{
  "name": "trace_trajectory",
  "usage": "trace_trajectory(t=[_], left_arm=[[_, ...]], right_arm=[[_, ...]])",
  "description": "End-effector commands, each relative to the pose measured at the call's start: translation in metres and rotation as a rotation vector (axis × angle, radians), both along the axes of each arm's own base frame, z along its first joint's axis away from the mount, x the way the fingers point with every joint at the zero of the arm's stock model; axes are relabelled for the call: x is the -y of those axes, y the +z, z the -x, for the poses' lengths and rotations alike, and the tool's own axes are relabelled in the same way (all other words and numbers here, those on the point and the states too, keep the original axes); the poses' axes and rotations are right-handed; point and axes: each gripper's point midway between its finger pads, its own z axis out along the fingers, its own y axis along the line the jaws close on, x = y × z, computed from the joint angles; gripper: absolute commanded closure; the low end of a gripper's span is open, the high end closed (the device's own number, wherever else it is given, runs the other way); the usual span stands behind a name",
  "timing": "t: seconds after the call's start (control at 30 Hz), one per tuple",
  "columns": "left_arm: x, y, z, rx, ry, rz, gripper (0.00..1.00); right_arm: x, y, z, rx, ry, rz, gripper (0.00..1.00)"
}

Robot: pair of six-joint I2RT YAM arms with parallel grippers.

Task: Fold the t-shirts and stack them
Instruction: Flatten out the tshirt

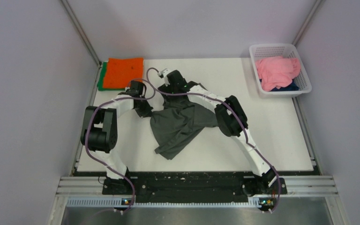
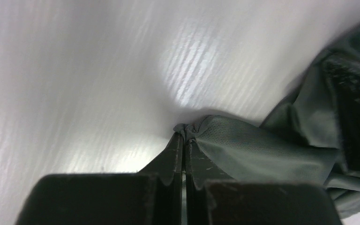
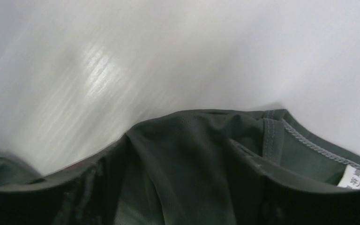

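Nearest us, the dark grey t-shirt [image 1: 180, 131] lies crumpled mid-table. The left gripper [image 2: 184, 140] is clamped on a pinch of its edge. The right gripper [image 1: 171, 91] sits at the collar, its open fingers over the cloth, on either side of a fold. Farthest, the orange t-shirt [image 1: 123, 71] lies folded on the green t-shirt [image 1: 101, 80].

The top camera hangs above and behind the arms, looking down and away over the whole table [image 1: 262, 136], from near rail to far wall. The left wrist camera sits close over the tabletop, looking along the left gripper [image 2: 183, 136] at the dark grey shirt [image 2: 262, 145]. The right wrist camera, equally close, faces that shirt's collar [image 3: 304, 140]. All three views share the shirt.
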Motion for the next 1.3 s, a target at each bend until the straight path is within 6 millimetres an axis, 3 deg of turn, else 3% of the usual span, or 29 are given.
trace_trajectory(t=[0.0,0.1,0.17,0.23,0.33,0.4,0.47,0.6,0.73,0.77,0.9,1.07,1.27], left_arm=[[-0.031,-0.006,0.029,-0.059,0.033,-0.149,1.0],[-0.035,0.0,0.035,-0.051,0.041,-0.165,1.0],[-0.037,0.007,0.036,-0.031,0.046,-0.17,1.0],[-0.037,0.021,0.035,0.011,0.044,-0.167,1.0],[-0.034,0.057,0.028,0.119,0.019,-0.188,1.0],[-0.031,0.097,0.026,0.239,0.013,-0.222,1.0],[-0.028,0.136,0.025,0.359,0.023,-0.223,1.0],[-0.021,0.219,0.037,0.609,0.023,-0.188,1.0],[-0.016,0.305,0.063,0.876,-0.005,-0.138,1.0],[-0.016,0.329,0.071,0.948,-0.011,-0.119,1.0],[-0.021,0.417,0.114,1.216,-0.033,-0.055,1.0],[-0.035,0.486,0.164,1.434,-0.017,-0.017,1.0],[-0.029,0.544,0.224,1.653,-0.122,0.077,1.0]], right_arm=[[0.02,-0.027,0.006,-0.046,-0.081,0.095,0.43],[0.037,-0.021,-0.002,-0.006,-0.185,0.128,0.84],[0.045,-0.002,-0.012,0.05,-0.25,0.128,1.0],[0.052,0.03,-0.022,0.114,-0.303,0.103,1.0],[0.064,0.095,-0.033,0.207,-0.369,0.028,1.0],[0.078,0.16,-0.031,0.296,-0.411,-0.063,1.0],[0.099,0.208,-0.021,0.373,-0.436,-0.115,1.0],[0.146,0.287,0.017,0.51,-0.459,-0.195,1.0],[0.193,0.373,0.07,0.65,-0.463,-0.311,1.0],[0.198,0.384,0.078,0.668,-0.453,-0.33,1.0],[0.227,0.465,0.139,0.773,-0.371,-0.504,1.0],[0.256,0.538,0.212,0.878,-0.239,-0.667,1.0],[0.279,0.591,0.287,0.926,-0.085,-0.821,1.0]])
